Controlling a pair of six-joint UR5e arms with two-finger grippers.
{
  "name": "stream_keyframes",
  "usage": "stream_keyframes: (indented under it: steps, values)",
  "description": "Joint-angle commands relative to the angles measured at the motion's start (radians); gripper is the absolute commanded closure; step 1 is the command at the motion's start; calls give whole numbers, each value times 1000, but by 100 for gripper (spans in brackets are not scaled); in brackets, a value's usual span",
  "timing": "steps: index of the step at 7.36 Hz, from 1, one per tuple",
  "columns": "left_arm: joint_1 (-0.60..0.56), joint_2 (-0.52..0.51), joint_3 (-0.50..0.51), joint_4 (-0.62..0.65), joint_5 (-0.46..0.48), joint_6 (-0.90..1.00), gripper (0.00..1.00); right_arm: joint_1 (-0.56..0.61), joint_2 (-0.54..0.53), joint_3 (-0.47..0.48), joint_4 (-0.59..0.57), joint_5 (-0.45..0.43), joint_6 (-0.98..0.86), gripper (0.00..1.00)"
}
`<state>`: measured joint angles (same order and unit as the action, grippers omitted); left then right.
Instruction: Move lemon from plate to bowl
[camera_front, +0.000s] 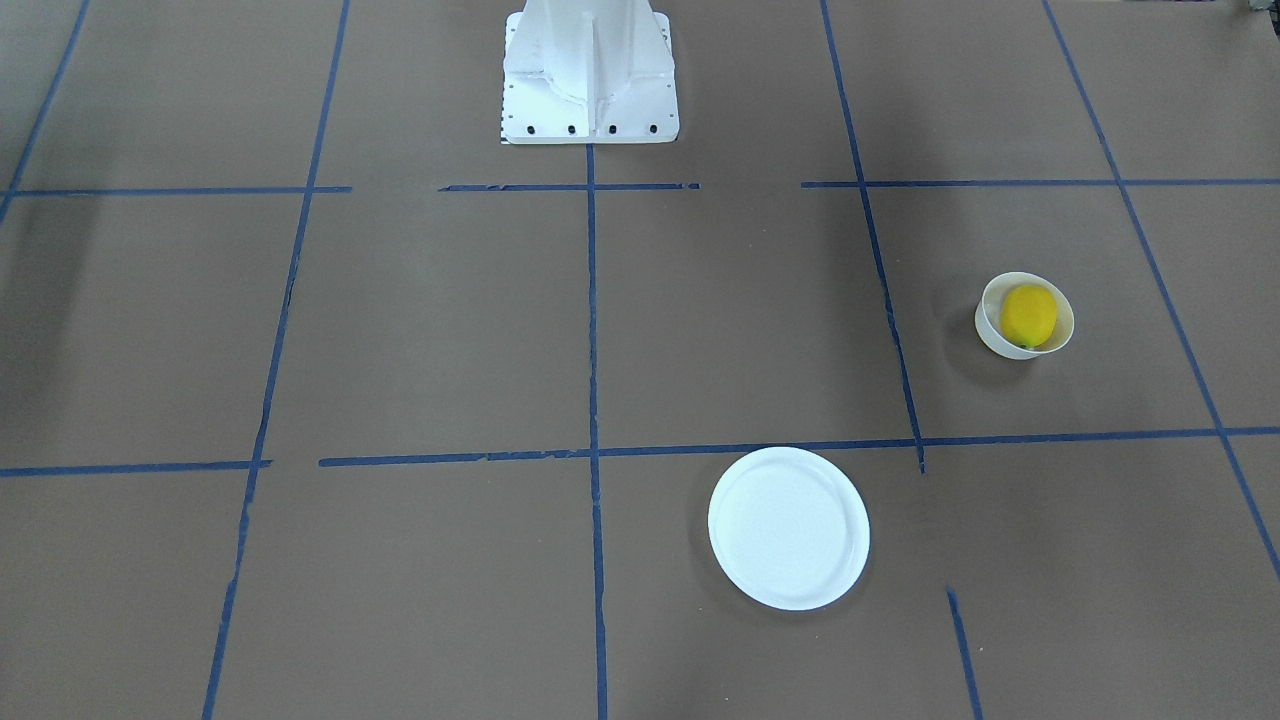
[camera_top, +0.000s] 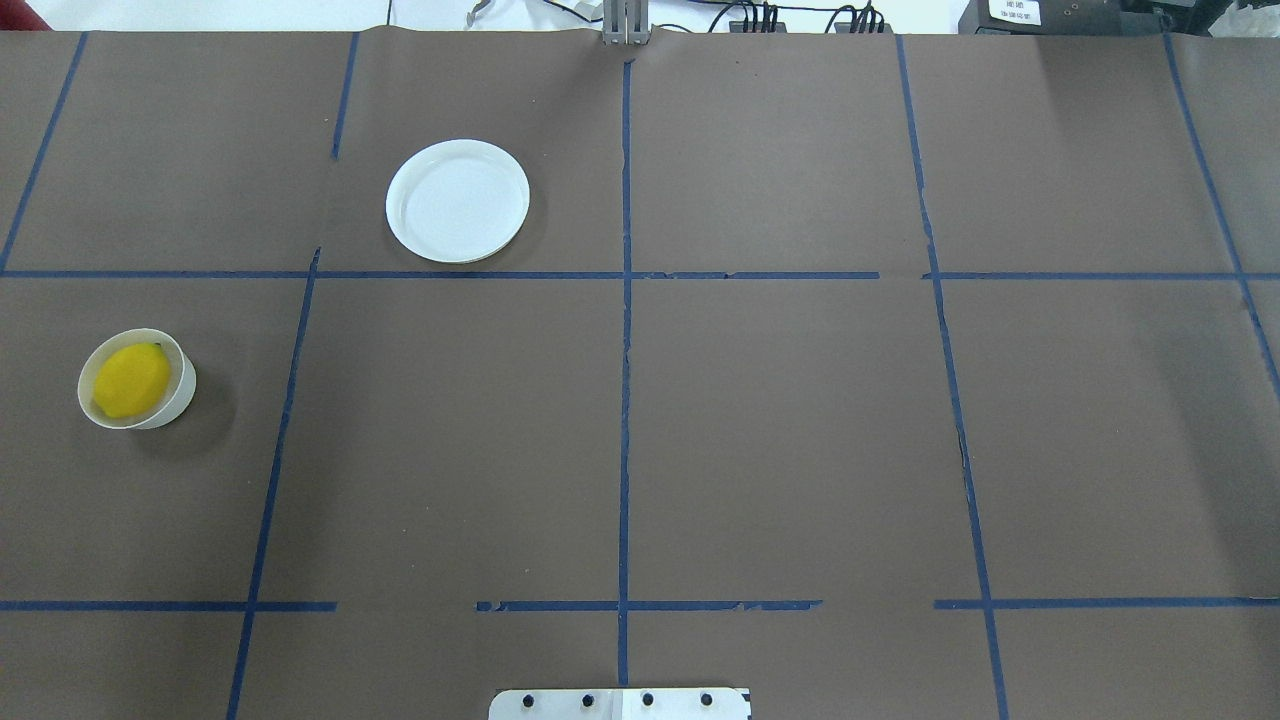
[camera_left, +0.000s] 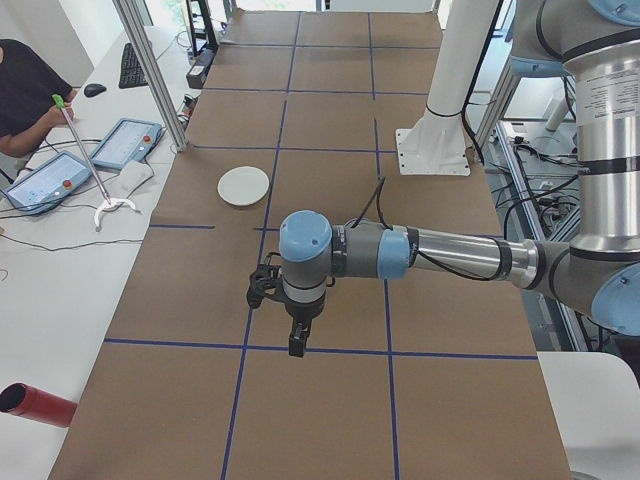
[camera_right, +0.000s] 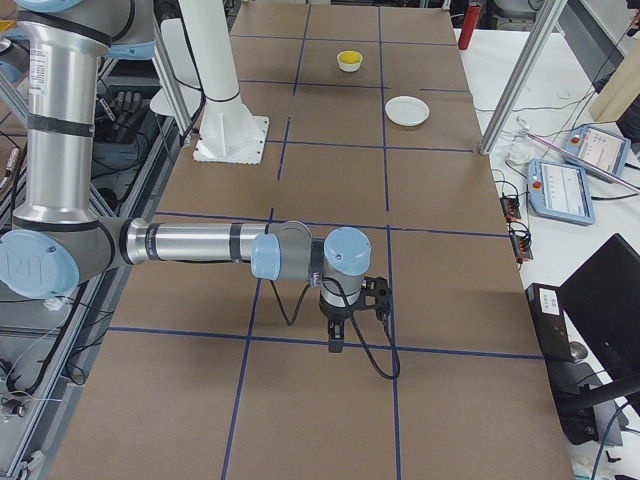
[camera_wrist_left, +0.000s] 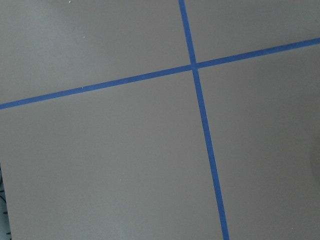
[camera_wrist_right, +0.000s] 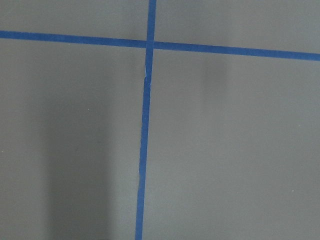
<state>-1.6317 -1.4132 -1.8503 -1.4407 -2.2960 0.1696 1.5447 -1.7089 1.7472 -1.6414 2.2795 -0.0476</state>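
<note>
The lemon (camera_top: 132, 381) lies inside the small cream-white bowl (camera_top: 180, 395) on the robot's left side of the table; both also show in the front view, lemon (camera_front: 1028, 314) and bowl (camera_front: 990, 328). The white plate (camera_top: 457, 200) is bare, farther out toward the operators' side (camera_front: 788, 527). My left gripper (camera_left: 298, 340) hangs near the table's left end, away from the plate. My right gripper (camera_right: 335, 336) hangs over the right side of the table. Both show only in the side views, so I cannot tell whether they are open or shut.
Brown paper with blue tape lines (camera_top: 625, 330) covers the table. The robot's white base (camera_front: 590, 75) stands at the robot's edge. Both wrist views show only paper and tape. An operator, tablets and a grabber stick (camera_left: 85, 160) are beside the table.
</note>
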Motion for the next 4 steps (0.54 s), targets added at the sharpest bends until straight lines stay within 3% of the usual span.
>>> stream_keyframes:
  steps: [1, 4]
  values:
    - [-4, 17, 2, 28, -82, -16, 0, 0, 0, 0, 0, 0, 0, 0]
    - [-4, 28, -6, 23, -50, -5, 0, 0, 0, 0, 0, 0, 0, 0]
